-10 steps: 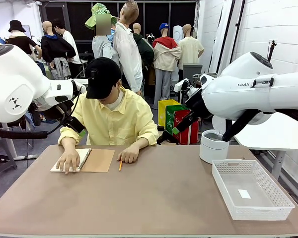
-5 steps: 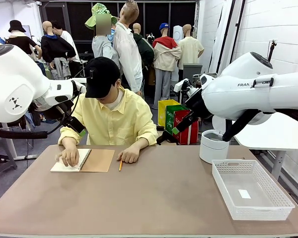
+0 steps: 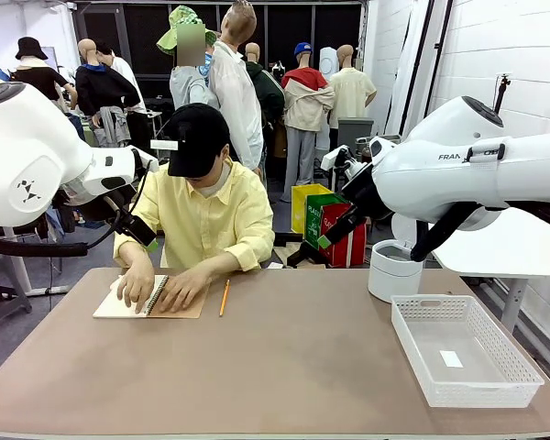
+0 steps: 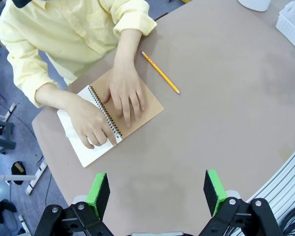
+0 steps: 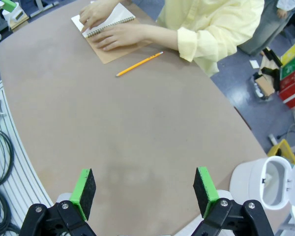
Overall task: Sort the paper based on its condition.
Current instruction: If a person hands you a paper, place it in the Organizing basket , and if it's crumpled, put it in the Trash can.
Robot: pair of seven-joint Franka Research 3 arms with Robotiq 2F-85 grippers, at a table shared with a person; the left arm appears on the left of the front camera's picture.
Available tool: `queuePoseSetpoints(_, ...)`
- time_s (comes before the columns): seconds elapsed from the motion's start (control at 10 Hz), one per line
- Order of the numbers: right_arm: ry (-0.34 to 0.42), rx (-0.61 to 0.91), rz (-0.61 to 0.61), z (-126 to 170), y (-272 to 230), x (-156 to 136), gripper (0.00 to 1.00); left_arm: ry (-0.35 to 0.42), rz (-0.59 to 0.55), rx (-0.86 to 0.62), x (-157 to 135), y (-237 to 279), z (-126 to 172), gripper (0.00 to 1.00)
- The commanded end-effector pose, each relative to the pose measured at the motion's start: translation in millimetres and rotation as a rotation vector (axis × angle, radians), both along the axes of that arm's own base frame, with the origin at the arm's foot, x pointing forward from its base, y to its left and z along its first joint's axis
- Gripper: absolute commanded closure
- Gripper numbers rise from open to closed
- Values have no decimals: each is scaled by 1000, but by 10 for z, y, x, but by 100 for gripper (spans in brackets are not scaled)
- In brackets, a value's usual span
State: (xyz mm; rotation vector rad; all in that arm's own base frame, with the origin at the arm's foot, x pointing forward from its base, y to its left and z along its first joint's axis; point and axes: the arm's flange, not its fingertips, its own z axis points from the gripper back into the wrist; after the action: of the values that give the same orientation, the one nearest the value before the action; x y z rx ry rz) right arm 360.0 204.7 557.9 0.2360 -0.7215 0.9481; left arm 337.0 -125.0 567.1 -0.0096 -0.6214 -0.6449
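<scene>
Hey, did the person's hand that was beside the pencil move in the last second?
Yes. That hand slid to picture left, away from the unmoved pencil, and now rests on the notebook, on its brown cover.

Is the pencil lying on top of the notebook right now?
No, the pencil lies on the bare table, apart from the notebook, off the edge of its brown cover.

Bright, even indoor light; shadows on the surface (image 3: 293,367) soft and faint. Frames sharp. Wrist views bend strongly toward edges.
</scene>
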Motion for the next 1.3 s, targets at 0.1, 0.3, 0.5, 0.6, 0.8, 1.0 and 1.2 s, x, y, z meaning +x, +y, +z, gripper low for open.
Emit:
queuePoseSetpoints(0.1, -3, -4, -3, 4, -5, 3, 0, -2, 0, 0, 2, 10, 6, 0)
queuePoseSetpoints(0.3, -3, -4, -3, 4, -5, 3, 0, -2, 0, 0, 2, 10, 6, 0)
queuePoseSetpoints(0.5, -3, -4, -3, 4, -5, 3, 0, -2, 0, 0, 2, 10, 6, 0)
queuePoseSetpoints(0.6, -3, -4, -3, 4, -5, 3, 0, -2, 0, 0, 2, 10, 6, 0)
queuePoseSetpoints(0.8, -3, -4, -3, 4, -5, 3, 0, -2, 0, 0, 2, 10, 6, 0)
queuePoseSetpoints(1.0, -3, -4, -3, 4, -5, 3, 0, -2, 0, 0, 2, 10, 6, 0)
queuePoseSetpoints(1.2, -3, -4, -3, 4, -5, 3, 0, -2, 0, 0, 2, 10, 6, 0)
